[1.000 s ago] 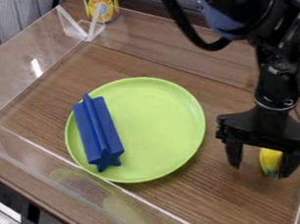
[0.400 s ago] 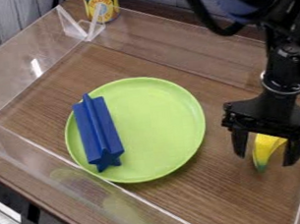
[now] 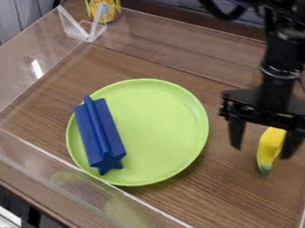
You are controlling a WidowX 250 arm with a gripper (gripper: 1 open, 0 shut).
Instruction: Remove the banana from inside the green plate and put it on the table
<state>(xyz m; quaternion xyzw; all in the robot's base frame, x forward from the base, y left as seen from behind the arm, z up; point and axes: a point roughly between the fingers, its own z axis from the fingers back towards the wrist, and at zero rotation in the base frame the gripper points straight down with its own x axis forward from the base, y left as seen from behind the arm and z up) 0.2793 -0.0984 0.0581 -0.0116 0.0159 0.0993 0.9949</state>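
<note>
The yellow banana (image 3: 270, 149) lies on the brown wood-grain table (image 3: 151, 61), to the right of the lime-green plate (image 3: 170, 125) and outside its rim. My gripper (image 3: 269, 136) hangs just above the banana, pointing straight down, its two black fingers (image 3: 239, 137) spread apart on either side of the fruit and clear of it. The jaws are open and hold nothing. The plate sits in the middle of the table with only a blue block (image 3: 98, 136) lying on its left half.
Clear acrylic walls (image 3: 30, 56) surround the tabletop, one close to the banana at the right front edge. A yellow-and-blue labelled can (image 3: 102, 5) stands beyond the far wall. Bare wood shows behind and to the right of the plate.
The gripper has lifted off the banana and shifted slightly up the picture; the banana now lies free on the table below the open fingers.
</note>
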